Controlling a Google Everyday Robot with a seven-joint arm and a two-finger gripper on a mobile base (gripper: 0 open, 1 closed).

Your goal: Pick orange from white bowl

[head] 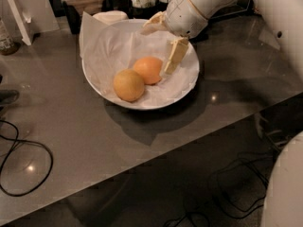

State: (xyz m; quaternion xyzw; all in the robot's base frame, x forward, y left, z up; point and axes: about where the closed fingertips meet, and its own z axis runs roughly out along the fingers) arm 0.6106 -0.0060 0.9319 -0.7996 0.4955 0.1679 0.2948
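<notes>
The orange [149,69] is the deeper reddish fruit, lying in the middle of the white bowl [142,106] on crinkled white paper [106,46]. A paler yellowish fruit [129,85] touches it at the front left. My gripper [157,51] hangs over the bowl's right half, just right of and above the orange. It is open and empty. One cream finger [174,56] points down beside the orange's right side. The other finger [150,25] juts left over the bowl's back rim.
The bowl stands on a grey table [71,141] whose front edge runs diagonally. A bottle [4,37] and a white card [19,13] are at the far left. Dark items [90,4] line the back. A black cable [23,169] loops at lower left.
</notes>
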